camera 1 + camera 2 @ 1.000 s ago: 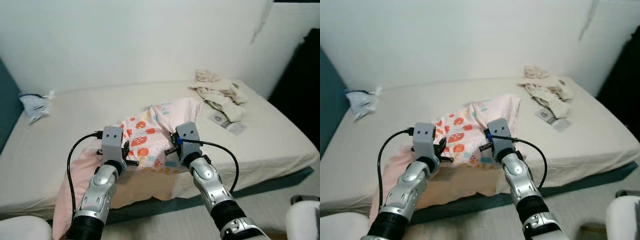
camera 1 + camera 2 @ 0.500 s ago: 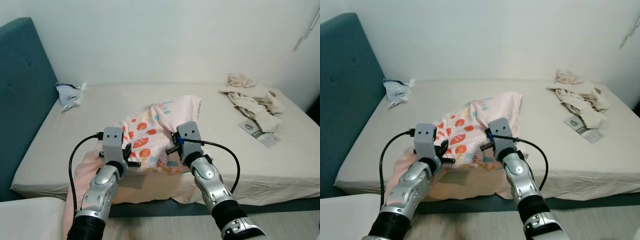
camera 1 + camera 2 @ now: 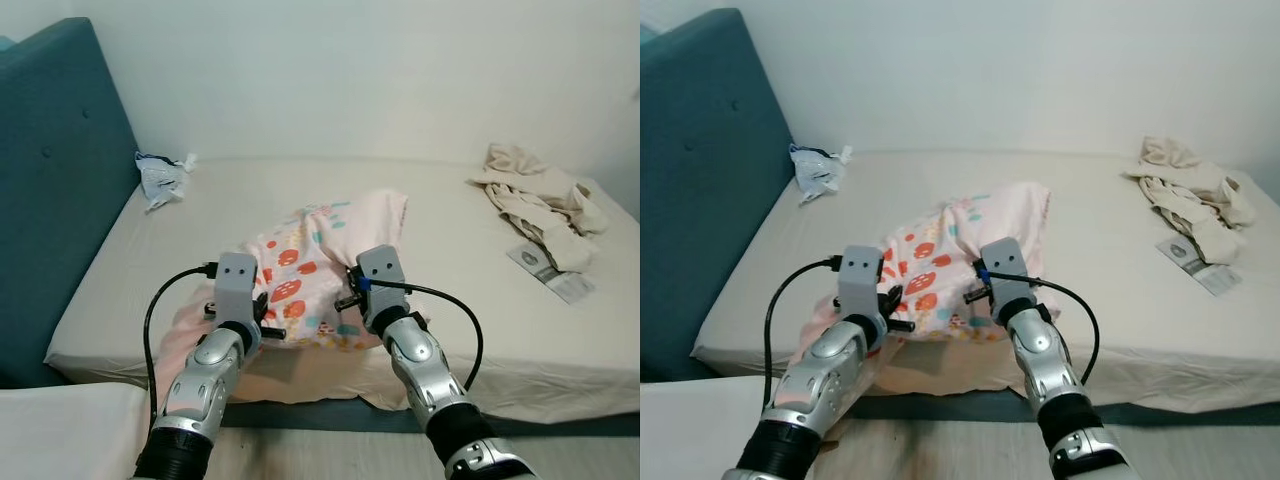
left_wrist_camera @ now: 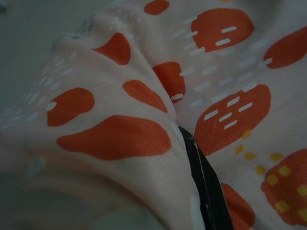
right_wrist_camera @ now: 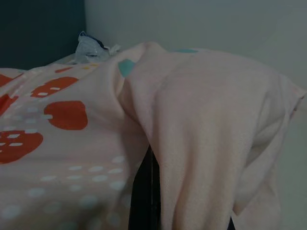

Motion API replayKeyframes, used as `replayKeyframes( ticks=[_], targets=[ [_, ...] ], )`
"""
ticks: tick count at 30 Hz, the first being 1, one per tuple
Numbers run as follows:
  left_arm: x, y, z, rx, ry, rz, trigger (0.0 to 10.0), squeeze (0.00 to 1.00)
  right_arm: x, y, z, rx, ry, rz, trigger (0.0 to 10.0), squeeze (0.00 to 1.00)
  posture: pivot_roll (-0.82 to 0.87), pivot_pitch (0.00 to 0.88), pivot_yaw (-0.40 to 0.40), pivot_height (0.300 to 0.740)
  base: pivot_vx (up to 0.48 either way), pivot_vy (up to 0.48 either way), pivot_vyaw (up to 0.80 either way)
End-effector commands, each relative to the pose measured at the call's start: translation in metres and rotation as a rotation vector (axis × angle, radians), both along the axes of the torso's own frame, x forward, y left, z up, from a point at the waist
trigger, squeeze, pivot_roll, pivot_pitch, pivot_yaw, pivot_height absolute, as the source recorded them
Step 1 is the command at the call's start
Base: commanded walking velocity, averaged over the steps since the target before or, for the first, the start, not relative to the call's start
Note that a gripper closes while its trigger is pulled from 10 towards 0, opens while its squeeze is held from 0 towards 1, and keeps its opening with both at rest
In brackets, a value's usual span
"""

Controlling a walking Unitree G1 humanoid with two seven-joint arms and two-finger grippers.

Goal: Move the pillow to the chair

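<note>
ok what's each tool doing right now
Left tool: shut on the pillow.
Right tool: shut on the pillow.

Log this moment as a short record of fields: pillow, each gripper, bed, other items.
pillow: pink, red and orange print, held up at the bed's near edge
left gripper: shut on pillow's left side
right gripper: shut on pillow's right side
bed: beige sheet, teal headboard
other items: crumpled cloth, plastic bag, leaflet
</note>
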State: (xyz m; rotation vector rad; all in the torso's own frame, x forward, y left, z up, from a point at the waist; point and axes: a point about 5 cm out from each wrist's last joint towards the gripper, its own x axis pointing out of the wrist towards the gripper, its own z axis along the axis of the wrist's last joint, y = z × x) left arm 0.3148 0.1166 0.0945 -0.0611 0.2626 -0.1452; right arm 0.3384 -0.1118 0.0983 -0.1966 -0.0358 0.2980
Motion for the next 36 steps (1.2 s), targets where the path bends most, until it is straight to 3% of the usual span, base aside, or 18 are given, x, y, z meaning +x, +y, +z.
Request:
replayKeyframes(
  ticks=[1,12,24,36],
  targets=[
    [-0.0063,0.0142,-0.0123,0.069,0.052,0.047,10.0,0.00,0.0034,-0.0110,0.0095,0.021,-0.041,-0.065,10.0,0.00,-0.02,0.048,-0.023,0.740,0.000,0.000,0.80],
    [-0.0061,0.0124,-0.0084,0.101,0.007,0.022,10.0,0.00,0.0032,-0.0121,0.0100,0.014,-0.045,-0.062,10.0,0.00,-0.03,0.047,-0.025,0.740,0.000,0.000,0.80],
    [-0.0076,0.0062,-0.0120,0.135,0.065,-0.023,10.0,0.00,0.0038,-0.0126,0.0103,0.013,-0.041,-0.064,10.0,0.00,-0.02,0.049,-0.023,0.740,0.000,0.000,0.80],
    [-0.0053,0.0133,-0.0145,0.172,0.090,-0.002,10.0,0.00,0.0038,-0.0136,0.0086,0.016,-0.032,-0.071,10.0,0.00,-0.02,0.049,-0.016,0.740,0.000,0.000,0.80]
  ],
)
